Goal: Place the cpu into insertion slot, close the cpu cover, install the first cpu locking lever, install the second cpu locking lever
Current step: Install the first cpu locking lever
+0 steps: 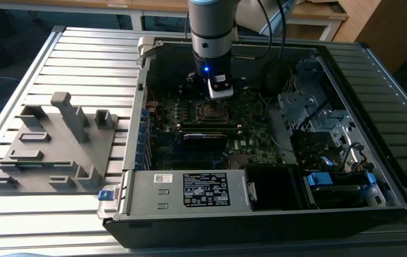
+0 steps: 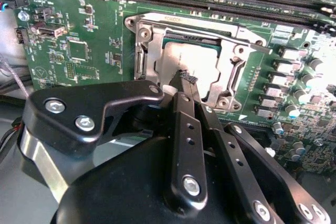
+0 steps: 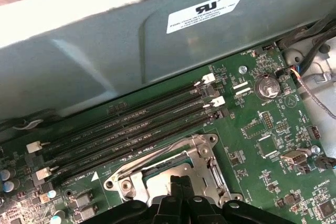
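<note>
Step in hand: cpu (image 2: pixel 191 61) appears already seated in its slot; the cpu cover (image 2: pixel 223 74) lies down around it, chip top showing through the window. Judged: work has reached the locking levers.
Hand: hand (image 2: pixel 185 78) narrow, fingers drawn together, nothing seen between them; tips sit just over the near edge of the chip.
Hand, seen from off the arm: hand (image 1: pixel 220 91) hangs directly above the socket (image 1: pixel 213 111) inside the open computer case (image 1: pixel 396 160).
Cover, first wrist view: cpu cover (image 3: pixel 202 153) just ahead of the fingertips (image 3: pixel 181 182); memory slots (image 3: pixel 131 129) lie beyond it.
Levers: cannot tell whether either is latched; a thin bar runs along the far side of the cover.
Next move calls for: a fine, low approach to a slim lever beside the hand, pressing without scraping the motherboard (image 2: pixel 68 51).
Risk: closed tips slipping off the lever.
</note>
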`<move>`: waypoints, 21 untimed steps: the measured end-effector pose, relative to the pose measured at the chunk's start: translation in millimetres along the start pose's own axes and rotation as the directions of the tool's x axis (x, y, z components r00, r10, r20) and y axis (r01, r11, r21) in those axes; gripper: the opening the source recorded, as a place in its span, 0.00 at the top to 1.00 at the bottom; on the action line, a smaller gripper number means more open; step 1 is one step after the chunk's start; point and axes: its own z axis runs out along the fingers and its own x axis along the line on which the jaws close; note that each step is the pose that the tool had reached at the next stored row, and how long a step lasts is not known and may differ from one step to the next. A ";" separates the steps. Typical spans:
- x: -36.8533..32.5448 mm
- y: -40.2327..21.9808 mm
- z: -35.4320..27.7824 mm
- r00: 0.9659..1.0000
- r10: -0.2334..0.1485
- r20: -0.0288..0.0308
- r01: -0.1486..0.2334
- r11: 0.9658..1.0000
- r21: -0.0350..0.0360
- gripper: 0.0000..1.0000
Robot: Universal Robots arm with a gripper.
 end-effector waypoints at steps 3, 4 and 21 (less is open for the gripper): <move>0.0 0.0 0.2 1.000 0.001 -0.015 -0.001 1.000 0.006 0.89; -0.1 0.0 0.3 1.000 0.001 -0.022 -0.001 1.000 0.009 0.89; -1.0 0.4 1.3 0.996 -0.066 -0.056 0.067 0.998 0.013 0.89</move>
